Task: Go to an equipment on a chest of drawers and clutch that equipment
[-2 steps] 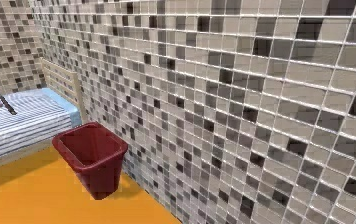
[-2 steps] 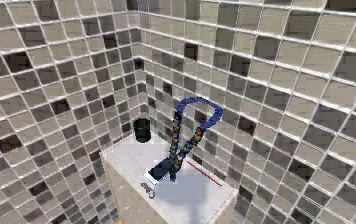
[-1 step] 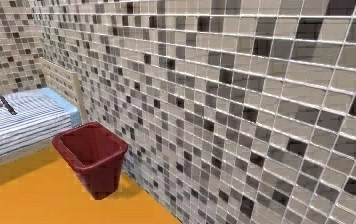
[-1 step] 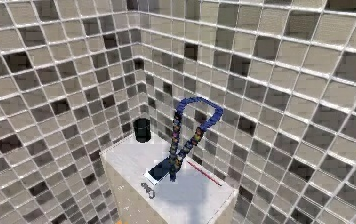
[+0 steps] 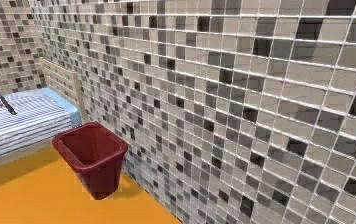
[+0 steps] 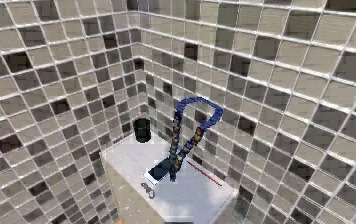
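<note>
Gripper: cannot tell its state. Forward view: keep off dark red plastic bin (image 5: 90,158) beside striped bed (image 5: 26,115). Arm side view: square up to blue-framed, dark-shafted racket-like equipment (image 6: 175,150) propped on white chest of drawers (image 6: 201,197), aiming at its shaft.

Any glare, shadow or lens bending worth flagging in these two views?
Forward view: even light, no glare, inside of the red bin dark. Arm side view: tile lines lean near the sides, white chest top bright, without glare.
</note>
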{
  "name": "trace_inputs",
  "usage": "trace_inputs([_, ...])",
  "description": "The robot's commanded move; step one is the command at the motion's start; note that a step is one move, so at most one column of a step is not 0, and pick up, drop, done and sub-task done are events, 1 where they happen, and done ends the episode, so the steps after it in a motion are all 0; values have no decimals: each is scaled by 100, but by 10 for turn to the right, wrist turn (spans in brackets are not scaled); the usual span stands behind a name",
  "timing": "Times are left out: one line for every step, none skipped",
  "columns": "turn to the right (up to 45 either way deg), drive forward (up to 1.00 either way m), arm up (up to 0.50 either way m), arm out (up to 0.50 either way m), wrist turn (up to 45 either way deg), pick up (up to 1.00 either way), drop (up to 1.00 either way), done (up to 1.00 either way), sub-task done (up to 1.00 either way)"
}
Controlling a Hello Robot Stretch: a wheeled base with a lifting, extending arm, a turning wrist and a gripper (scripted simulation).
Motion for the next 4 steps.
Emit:
trace_inputs([0, 0, 0, 26, 0, 0, 0, 0, 0])
trace_inputs([0, 0, 0, 0, 450, 0, 0, 0, 0])
trace_inputs([0, 0, 0, 0, 450, 0, 0, 0, 0])
trace_inputs([0, 0, 0, 0, 450, 0, 0, 0, 0])
